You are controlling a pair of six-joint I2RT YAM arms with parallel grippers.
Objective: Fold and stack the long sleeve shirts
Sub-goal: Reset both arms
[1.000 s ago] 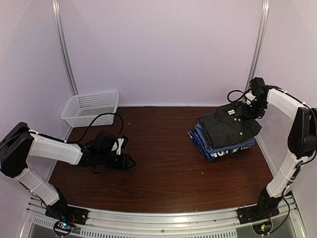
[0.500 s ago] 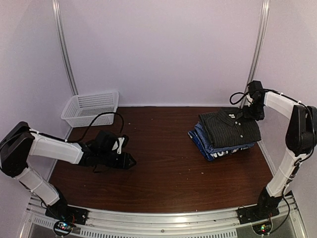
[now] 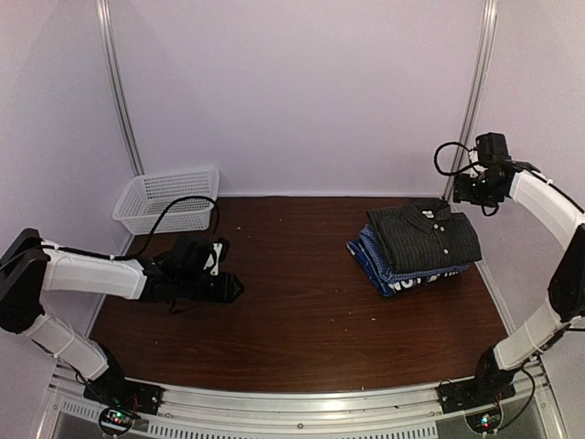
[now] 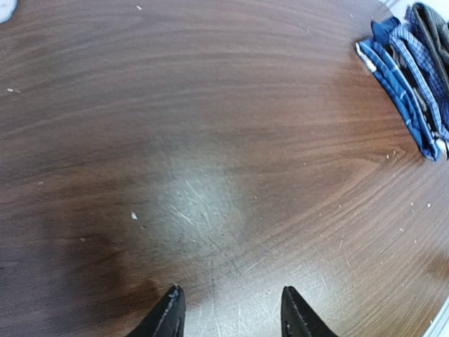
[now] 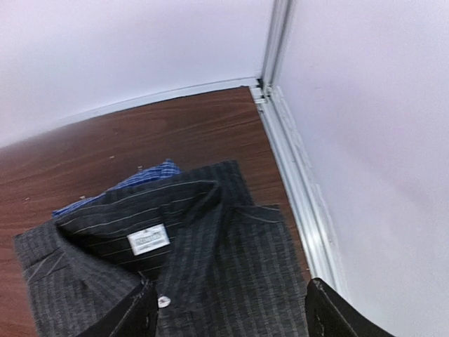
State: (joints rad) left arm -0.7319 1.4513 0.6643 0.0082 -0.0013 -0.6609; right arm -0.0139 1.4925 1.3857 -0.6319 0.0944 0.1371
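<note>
Three folded long sleeve shirts lie stacked at the table's right. The black pinstriped shirt [image 3: 425, 236] is on top, over a blue checked one [image 3: 369, 253] and a navy one with white lettering [image 3: 422, 280]. My right gripper [image 3: 464, 193] hangs above the stack's back right corner, open and holding nothing. In the right wrist view the black shirt [image 5: 231, 246] lies flat below my right gripper [image 5: 231, 316], collar label up. My left gripper [image 3: 234, 288] sits low over the left of the table, open and holding nothing. In the left wrist view, my left gripper [image 4: 230, 312] has only bare wood between its fingers, and the stack [image 4: 410, 84] shows at the top right.
A white mesh basket [image 3: 169, 197] stands at the back left corner. A metal rail [image 5: 295, 182] and the right wall run close beside the stack. Brown tabletop [image 3: 302, 274] stretches between the two grippers.
My right gripper opened, let go of the black shirt's collar and rose up and to the right. The shirt settled flat on the stack. My left arm shifted slightly left.
</note>
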